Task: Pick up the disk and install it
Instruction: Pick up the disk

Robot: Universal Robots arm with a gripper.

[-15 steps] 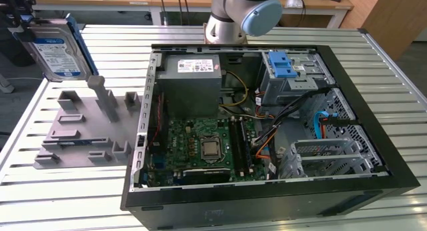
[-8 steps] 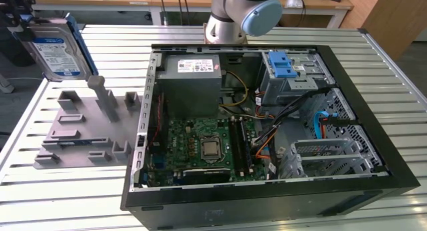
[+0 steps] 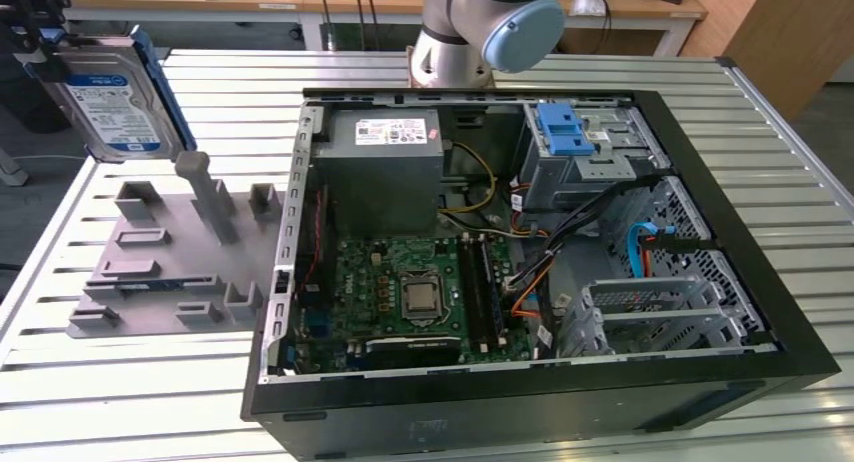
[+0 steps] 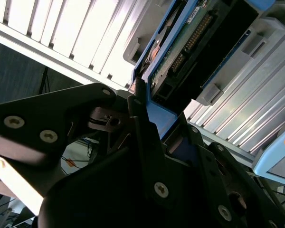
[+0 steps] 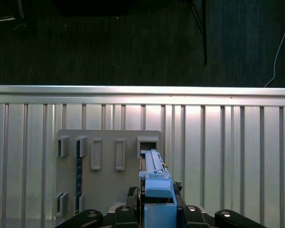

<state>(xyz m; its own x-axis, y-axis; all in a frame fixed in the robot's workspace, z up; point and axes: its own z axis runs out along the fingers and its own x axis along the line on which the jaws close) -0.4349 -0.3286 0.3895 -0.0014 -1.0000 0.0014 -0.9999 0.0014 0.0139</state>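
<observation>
A slatted metal desk (image 3: 787,162) carried everything. Most of it was taken up by an open black computer case (image 3: 534,407) lying on its side, with its inside facing up. The robot arm (image 3: 487,27) rose from the far edge of the desk, behind the case.

Inside the case, a grey metal box (image 3: 387,167) with a white sticker sat at the far side. A green circuit board (image 3: 400,292) lay nearer the front, and a metal drive cage stood toward the exterior view's right. A small blue latch (image 3: 567,132) sat on top of that cage.

On the desk at the exterior view's left, just beside the case, lay a grey plastic holder (image 3: 160,252) with several raised slots and posts. The first wrist view looked straight down on the same holder (image 5: 109,142).

The disk (image 3: 114,107) was outside the case. It was lifted clear of the desk above the far end of the holder, at the exterior view's upper left. It hung nearly upright, slightly tilted, with its white-and-blue label facing the exterior camera and its blue carrier framing the edges. In the first wrist view the disk (image 5: 156,183) showed edge-on above the holder, near one of the slots. In the second wrist view its underside (image 4: 180,42) showed a circuit board and a row of connector pins.

The black fingers (image 4: 141,123) were closed on the blue carrier at one end of the disk, one on each face, and carried it in the air.
</observation>
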